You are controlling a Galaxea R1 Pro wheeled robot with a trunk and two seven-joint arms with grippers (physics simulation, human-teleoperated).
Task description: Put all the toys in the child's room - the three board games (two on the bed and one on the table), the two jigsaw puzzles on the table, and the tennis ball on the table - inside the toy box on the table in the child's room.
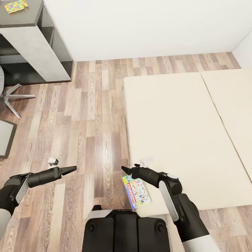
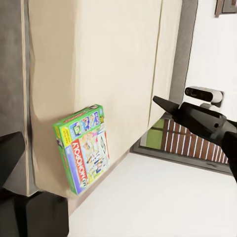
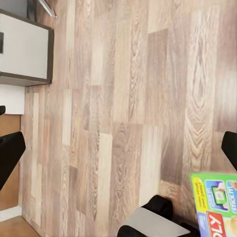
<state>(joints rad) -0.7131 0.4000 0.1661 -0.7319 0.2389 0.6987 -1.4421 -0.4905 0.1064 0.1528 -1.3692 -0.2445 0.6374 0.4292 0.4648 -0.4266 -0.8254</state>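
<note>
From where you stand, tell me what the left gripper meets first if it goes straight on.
Probably the bed's edge near the Monopoly box: the left wrist view aims there. The right gripper sits close beside that line; depth is unclear.

Plain white walls (image 1: 147,28) meet a wood-plank floor (image 1: 87,119), with a chair's grey star base (image 1: 14,98) nearby.

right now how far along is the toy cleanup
Nothing looks done from here. A Monopoly box lies on the near corner of the bed, and a puzzle sits on the table. Neither the left gripper nor the right gripper holds anything. The right one points at bare floor beside the Monopoly box, so picking it up doesn't look like the step in hand.
</note>
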